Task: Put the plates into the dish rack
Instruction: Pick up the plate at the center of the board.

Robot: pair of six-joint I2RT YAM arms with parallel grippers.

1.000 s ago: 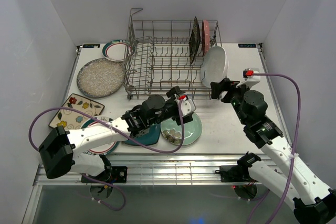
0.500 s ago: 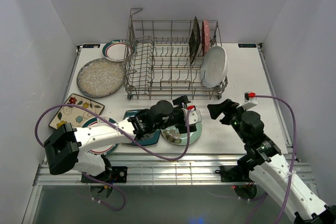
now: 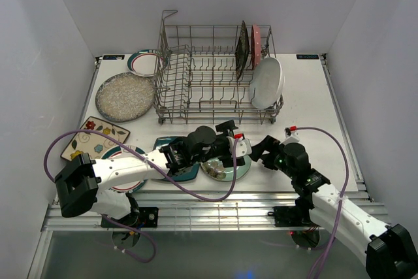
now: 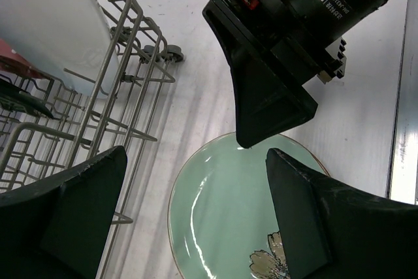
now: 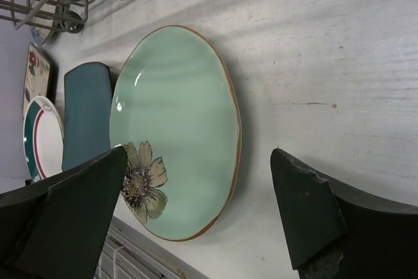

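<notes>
The mint round plate with a flower lies flat near the table's front edge. My left gripper hovers open above it, fingers either side of the plate in the left wrist view. My right gripper is open and low at the plate's right rim, which sits between its fingers without touching them. The dish rack holds the black floral square plate, the pink scalloped plate and the white oval plate.
A teal square plate lies left of the mint one, partly under my left arm. A rimmed plate, a cream flowered plate, a speckled grey plate and another rimmed plate fill the left side.
My right arm came down and forward from beside the white oval plate to the mint plate's right rim. My left gripper shifted slightly right over the mint plate.
</notes>
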